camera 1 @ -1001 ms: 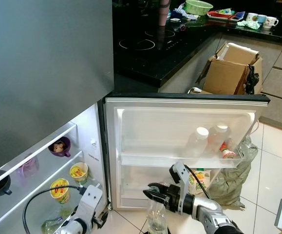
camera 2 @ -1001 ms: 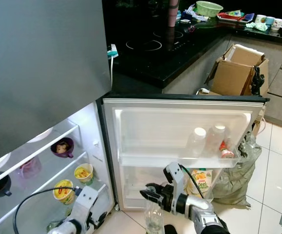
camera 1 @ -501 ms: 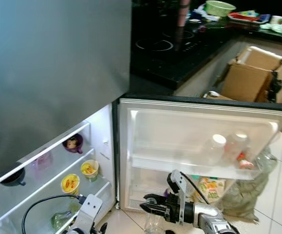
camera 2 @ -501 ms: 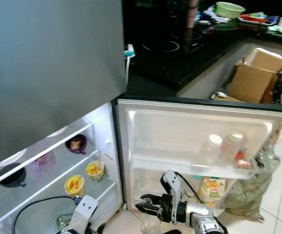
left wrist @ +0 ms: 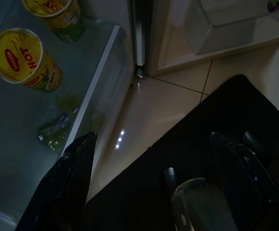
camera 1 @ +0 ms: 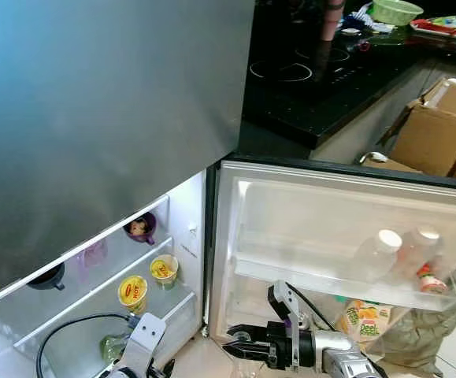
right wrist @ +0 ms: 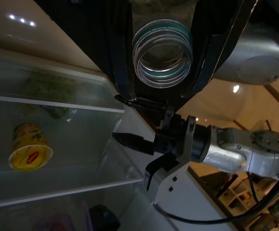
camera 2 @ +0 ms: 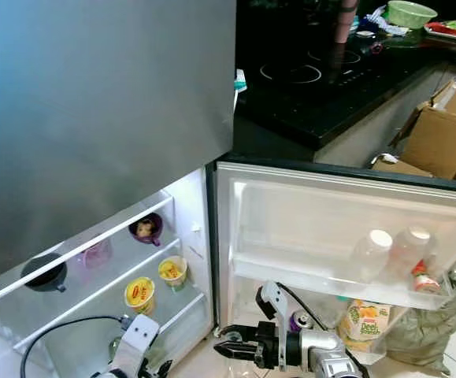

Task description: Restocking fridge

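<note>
The right gripper (camera 1: 239, 350) is clamping a clear bottle (right wrist: 162, 56) below the open fridge door (camera 1: 306, 213), not shelved yet; the left gripper (left wrist: 149, 183) is hanging spread, empty.

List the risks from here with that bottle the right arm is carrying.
1. The bottle in the right pincer looks uncapped in the wrist view. Tilting it toward a shelf might spill whatever is inside.
2. The door shelf already carries two bottles at its far end, so a careless placement there could knock them over.
</note>
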Available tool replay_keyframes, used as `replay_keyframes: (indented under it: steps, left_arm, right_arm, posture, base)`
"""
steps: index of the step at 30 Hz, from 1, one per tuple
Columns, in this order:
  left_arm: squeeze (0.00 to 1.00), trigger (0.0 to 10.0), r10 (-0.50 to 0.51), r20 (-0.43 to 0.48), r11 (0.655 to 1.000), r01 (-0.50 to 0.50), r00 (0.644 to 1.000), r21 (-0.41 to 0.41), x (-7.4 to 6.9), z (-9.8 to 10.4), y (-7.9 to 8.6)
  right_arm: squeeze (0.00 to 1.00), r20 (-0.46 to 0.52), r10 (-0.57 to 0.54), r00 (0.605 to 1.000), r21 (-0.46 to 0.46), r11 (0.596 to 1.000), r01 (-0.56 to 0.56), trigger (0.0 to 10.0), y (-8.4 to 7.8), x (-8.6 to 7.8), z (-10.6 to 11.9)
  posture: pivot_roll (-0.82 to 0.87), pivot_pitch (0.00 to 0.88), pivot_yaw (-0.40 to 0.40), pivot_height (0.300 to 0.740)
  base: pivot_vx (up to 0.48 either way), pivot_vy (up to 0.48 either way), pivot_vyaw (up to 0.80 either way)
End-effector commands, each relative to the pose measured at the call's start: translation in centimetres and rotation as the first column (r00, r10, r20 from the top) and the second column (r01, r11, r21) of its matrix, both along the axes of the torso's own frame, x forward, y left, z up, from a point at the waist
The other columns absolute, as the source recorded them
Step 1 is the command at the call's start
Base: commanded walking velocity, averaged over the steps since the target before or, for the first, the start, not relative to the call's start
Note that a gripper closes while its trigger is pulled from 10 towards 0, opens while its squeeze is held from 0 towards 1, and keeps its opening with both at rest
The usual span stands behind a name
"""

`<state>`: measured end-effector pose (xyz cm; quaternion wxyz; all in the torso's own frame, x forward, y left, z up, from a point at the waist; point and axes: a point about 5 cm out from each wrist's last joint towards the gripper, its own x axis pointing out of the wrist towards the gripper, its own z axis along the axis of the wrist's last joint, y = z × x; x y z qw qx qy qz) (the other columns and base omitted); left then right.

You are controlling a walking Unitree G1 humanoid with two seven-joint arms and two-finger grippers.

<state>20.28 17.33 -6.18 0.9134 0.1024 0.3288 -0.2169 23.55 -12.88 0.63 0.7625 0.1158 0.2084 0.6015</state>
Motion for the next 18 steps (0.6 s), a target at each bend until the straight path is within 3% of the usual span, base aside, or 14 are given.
replay_keyframes:
  steps: [1, 10, 12, 13, 15, 16, 17, 18]
  left_arm:
    - [0.00, 10.0, -0.010, 0.009, 1.000, 0.010, 1.000, -0.014, 0.1, 0.1, -0.4]
    - [0.00, 10.0, -0.014, 0.001, 1.000, 0.014, 1.000, -0.016, 0.0, 0.0, -0.5]
    - [0.00, 10.0, -0.014, -0.002, 1.000, 0.014, 1.000, -0.016, -0.1, 0.0, -0.4]
    - [0.00, 10.0, -0.016, -0.011, 1.000, 0.016, 1.000, -0.013, -0.3, -0.2, -0.4]
    - [0.00, 10.0, -0.016, -0.011, 1.000, 0.016, 1.000, -0.013, -0.3, -0.2, -0.4]
    - [0.00, 10.0, -0.018, -0.021, 1.000, 0.017, 1.000, -0.009, -0.5, -0.3, -0.4]
    - [0.00, 10.0, -0.018, -0.021, 1.000, 0.017, 1.000, -0.009, -0.5, -0.3, -0.4]
    - [0.00, 10.0, -0.016, -0.035, 1.000, 0.016, 0.999, -0.007, -0.8, -0.5, -0.4]
  right_arm:
    - [0.00, -0.042, 0.048, 0.998, -0.071, 0.996, -0.051, 10.0, -0.7, -1.2, -1.1]
    - [0.00, -0.056, 0.002, 0.998, -0.183, 0.983, -0.012, 10.0, -1.8, -1.6, -2.1]
    - [0.00, -0.060, -0.041, 0.997, -0.228, 0.973, 0.026, 10.0, -2.4, -1.6, -2.6]
    - [0.00, -0.064, -0.122, 0.990, -0.285, 0.953, 0.099, 10.0, -3.3, -1.7, -3.2]
    - [0.00, -0.064, -0.122, 0.990, -0.285, 0.953, 0.099, 10.0, -3.3, -1.7, -3.2]
    - [0.00, -0.070, -0.203, 0.977, -0.340, 0.925, 0.168, 10.0, -4.2, -2.0, -3.8]
    - [0.00, -0.070, -0.203, 0.977, -0.340, 0.925, 0.168, 10.0, -4.2, -2.0, -3.8]
    - [0.00, -0.072, -0.297, 0.952, -0.409, 0.879, 0.243, 10.0, -5.4, -2.5, -4.6]
  posture:
    - [-0.02, 0.035, -0.058, 0.740]
    - [-0.02, 0.035, -0.058, 0.740]
    - [-0.02, 0.035, -0.058, 0.740]
    - [-0.02, 0.030, -0.059, 0.740]
    - [-0.02, 0.030, -0.059, 0.740]
    - [-0.02, 0.030, -0.059, 0.740]
    - [-0.02, 0.030, -0.059, 0.740]
    - [-0.02, 0.030, -0.059, 0.740]
  base:
    - [0.000, 0.000, 0.65]
    - [0.000, 0.000, 0.65]
    - [0.000, 0.000, 0.66]
    - [0.000, 0.000, 0.66]
    - [0.000, 0.000, 0.66]
    - [0.000, 0.000, 0.66]
    - [0.000, 0.000, 0.66]
    - [0.000, 0.000, 0.65]
